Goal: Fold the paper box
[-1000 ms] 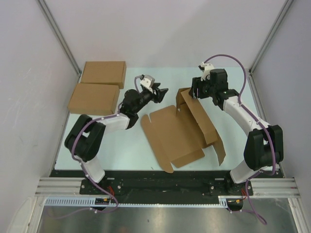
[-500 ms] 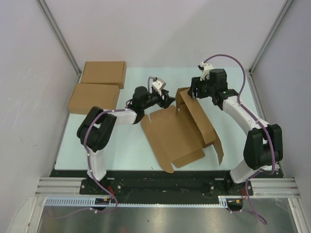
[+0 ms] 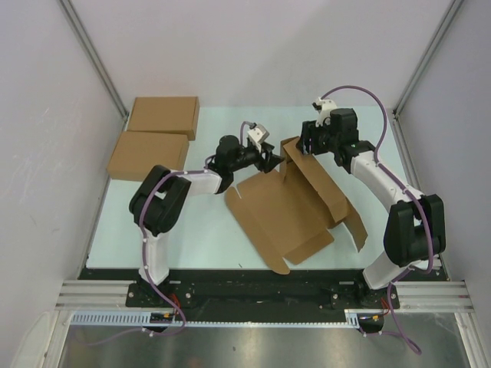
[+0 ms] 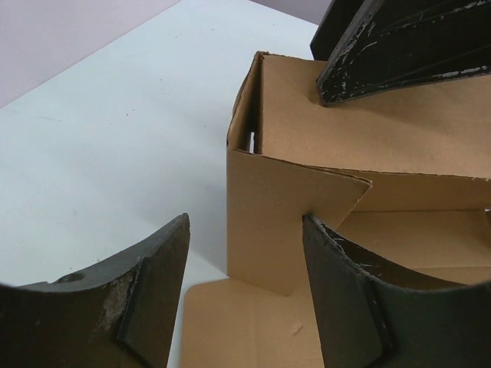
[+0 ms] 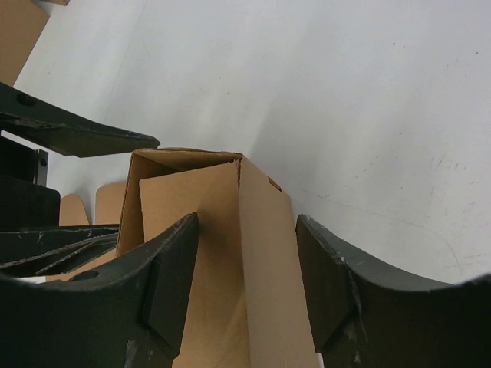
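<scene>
The pale table (image 3: 153,222) carries the paper box (image 3: 288,211) at centre, a part-folded brown sheet with its far corner raised. The right gripper (image 3: 307,148) has its jaws parted astride that raised wall, not pinching it; the left gripper (image 3: 276,161) is likewise released, one finger touching the upright flap edge. Bare surface lies left and right of the sheet, and two flat boxes (image 3: 153,138) sit close together at the far left.

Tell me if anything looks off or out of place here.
Nothing looks damaged or spilled. The paper box is only half folded: its far corner stands up between the open left gripper and right gripper, the long right side up too. Two made-up boxes lie neatly at far left.
</scene>
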Motion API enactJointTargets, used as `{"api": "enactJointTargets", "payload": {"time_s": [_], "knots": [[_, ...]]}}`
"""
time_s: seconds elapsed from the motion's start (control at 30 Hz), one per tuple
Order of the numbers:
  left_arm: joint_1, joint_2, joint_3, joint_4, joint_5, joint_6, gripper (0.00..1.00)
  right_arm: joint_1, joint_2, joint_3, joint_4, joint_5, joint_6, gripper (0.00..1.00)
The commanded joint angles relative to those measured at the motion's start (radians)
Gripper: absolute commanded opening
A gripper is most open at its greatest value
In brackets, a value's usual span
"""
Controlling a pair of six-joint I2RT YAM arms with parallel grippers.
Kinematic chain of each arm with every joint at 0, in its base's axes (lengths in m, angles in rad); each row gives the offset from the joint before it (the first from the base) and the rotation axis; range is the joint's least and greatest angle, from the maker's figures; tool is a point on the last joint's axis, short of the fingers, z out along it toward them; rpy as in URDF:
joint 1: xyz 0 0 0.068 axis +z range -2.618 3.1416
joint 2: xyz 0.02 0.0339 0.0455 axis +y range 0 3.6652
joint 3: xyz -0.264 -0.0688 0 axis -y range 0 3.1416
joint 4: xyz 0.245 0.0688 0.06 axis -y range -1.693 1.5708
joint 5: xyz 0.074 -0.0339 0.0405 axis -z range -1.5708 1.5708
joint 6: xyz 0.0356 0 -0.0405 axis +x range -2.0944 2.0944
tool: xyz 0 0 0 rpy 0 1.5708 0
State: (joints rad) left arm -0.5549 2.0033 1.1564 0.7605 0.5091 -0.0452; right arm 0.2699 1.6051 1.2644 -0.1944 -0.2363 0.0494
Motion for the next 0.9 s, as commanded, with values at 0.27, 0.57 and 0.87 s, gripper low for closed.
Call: {"api": "enactJointTargets", "payload": {"time_s": [0.27, 0.57, 0.87], "knots": [[-0.031, 0.038, 0.081, 0.019, 0.042, -0.013, 0.66, 0.015, 0.072, -0.026, -0.129, -0.052, -0.008, 0.59], [-0.045, 0.065, 0.124, 0.010, 0.054, -0.015, 0.67, 0.000, 0.081, -0.026, -0.126, -0.119, 0.010, 0.59], [-0.054, 0.063, 0.123, 0.014, 0.063, -0.002, 0.68, -0.061, 0.078, -0.026, -0.086, -0.254, 0.087, 0.60]]}}
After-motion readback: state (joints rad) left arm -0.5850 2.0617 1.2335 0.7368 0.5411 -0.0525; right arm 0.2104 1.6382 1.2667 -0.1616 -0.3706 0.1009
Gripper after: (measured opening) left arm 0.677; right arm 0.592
